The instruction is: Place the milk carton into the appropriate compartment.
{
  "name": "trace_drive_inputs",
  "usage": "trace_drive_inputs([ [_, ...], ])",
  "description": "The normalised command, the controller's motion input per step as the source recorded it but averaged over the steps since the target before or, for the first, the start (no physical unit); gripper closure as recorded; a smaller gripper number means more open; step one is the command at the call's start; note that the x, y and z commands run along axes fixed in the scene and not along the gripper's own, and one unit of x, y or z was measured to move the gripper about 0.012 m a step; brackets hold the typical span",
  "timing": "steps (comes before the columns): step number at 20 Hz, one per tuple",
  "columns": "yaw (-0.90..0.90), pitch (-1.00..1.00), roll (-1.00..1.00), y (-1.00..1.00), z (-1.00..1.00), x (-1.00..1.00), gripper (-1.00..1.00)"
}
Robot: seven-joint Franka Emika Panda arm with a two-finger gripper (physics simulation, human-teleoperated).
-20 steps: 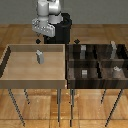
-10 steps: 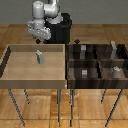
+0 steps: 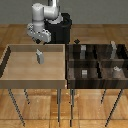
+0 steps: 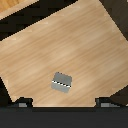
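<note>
In the exterior view, the milk carton [image 3: 39, 57] is standing upright in the light wooden bin [image 3: 10, 75], directly beneath the end effector [image 3: 39, 44], apart from it. In the wrist view, the carton [image 4: 62, 82] is sitting below center; the fingers' spread I cannot tell.

Light wooden tray bin [image 3: 10, 67] on thin metal legs, at the exterior view's left; its pale plank floor [image 4: 45, 50] fills the wrist view. Just beside it, at the right, a dark divided bin [image 3: 100, 64] with small grey blocks [image 3: 85, 73] in several compartments. Wood-plank floor [image 3: 15, 32] behind. Black pedestal [image 3: 62, 31] beyond bins.
</note>
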Motion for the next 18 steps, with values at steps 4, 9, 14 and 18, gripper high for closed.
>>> trace_drive_inputs([
  [4,0.0,0.0,0.0,0.0,0.0,0.25,-1.0],
  [9,0.0,0.0,0.0,0.0,-0.2,0.2,-1.0],
  [14,0.0,0.0,0.0,0.0,-0.8,0.0,-1.0],
  [18,0.0,0.0,0.0,0.0,-0.5,0.0,-1.0],
])
